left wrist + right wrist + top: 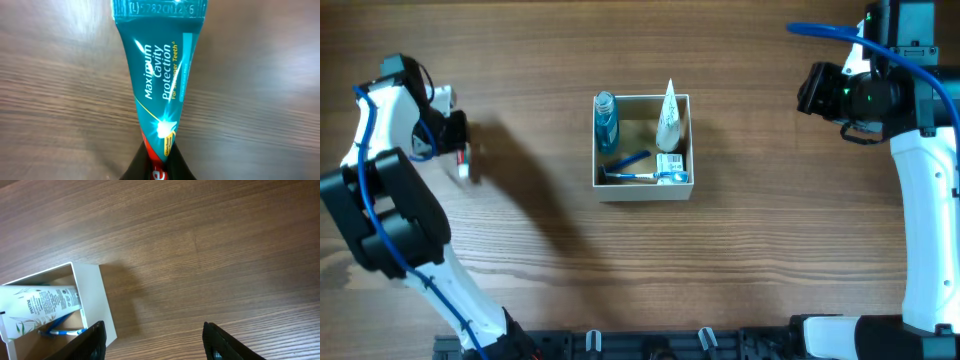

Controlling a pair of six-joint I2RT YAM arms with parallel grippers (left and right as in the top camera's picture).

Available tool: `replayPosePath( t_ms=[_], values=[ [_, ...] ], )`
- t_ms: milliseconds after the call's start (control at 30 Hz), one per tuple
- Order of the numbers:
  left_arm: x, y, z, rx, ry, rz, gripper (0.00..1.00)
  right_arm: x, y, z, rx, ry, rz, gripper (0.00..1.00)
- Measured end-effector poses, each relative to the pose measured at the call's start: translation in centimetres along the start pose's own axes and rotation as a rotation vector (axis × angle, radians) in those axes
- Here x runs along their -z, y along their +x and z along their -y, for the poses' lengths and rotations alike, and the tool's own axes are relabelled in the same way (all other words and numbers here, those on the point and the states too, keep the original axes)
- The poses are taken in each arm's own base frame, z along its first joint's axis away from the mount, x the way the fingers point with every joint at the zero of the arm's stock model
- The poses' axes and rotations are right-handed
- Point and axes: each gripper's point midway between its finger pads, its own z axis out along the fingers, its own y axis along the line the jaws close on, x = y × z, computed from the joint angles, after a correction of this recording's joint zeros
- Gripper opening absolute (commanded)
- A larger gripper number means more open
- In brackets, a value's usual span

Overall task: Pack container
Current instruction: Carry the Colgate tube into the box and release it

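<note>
Left side: left gripper [455,142] is at the far left of the table [750,260], well apart from the container. Its jaws are clamped together on the lower end of a teal toothpaste tube [159,75]. In the left wrist view the tube runs straight out from the gripper [157,167], crimped end farthest away, print reading "Maximum Cavity Protection". Wood grain shows behind it; cannot tell whether the tube touches the table. In the overhead view only a small white-and-red bit of the tube [464,166] shows below the gripper.

Centre: container [642,190] sits open-topped on the table, midway between the arms. Inside it:
- blue bottle [605,118], left rear corner
- white tube [668,118], along the right wall, crimped end rearward
- blue toothbrush [628,163], lying across the front
- small blue-and-white carton [670,166], front right corner

Right side: right gripper [812,90] hangs over bare table, right of the container and apart from it. Fingers [92,341] stand apart, nothing between them. The right wrist view catches the container's corner [92,297] with the white tube [40,305] and toothbrush [56,329] inside.
</note>
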Motion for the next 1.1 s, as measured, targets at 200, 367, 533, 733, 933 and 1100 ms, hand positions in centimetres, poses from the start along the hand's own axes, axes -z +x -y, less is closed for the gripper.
replayPosePath(
  t_ms=[200, 367, 533, 733, 933, 1100],
  values=[
    [8.9, -2.3, 4.8, -0.095, 0.015, 0.22, 0.04, 0.0, 0.0, 0.0, 0.0, 0.0, 0.0, 0.63],
    [16.9, -1.2, 12.9, -0.3, 0.063, 0.403, 0.04, 0.0, 0.0, 0.0, 0.0, 0.0, 0.001, 0.63],
    [20.3, 4.0, 22.2, -0.714, 0.119, 0.441, 0.04, 0.0, 0.0, 0.0, 0.0, 0.0, 0.001, 0.63],
    [20.0, 10.4, 31.0, -1.243, 0.172, 0.43, 0.04, 0.0, 0.0, 0.0, 0.0, 0.0, 0.001, 0.63],
    [17.1, 14.3, 33.9, -1.508, 0.185, 0.313, 0.04, 0.0, 0.0, 0.0, 0.0, 0.0, 0.0, 0.63],
    [14.0, 14.7, 34.3, -1.574, 0.173, 0.22, 0.12, 0.0, 0.0, 0.0, 0.0, 0.0, 0.0, 0.63]
  ],
)
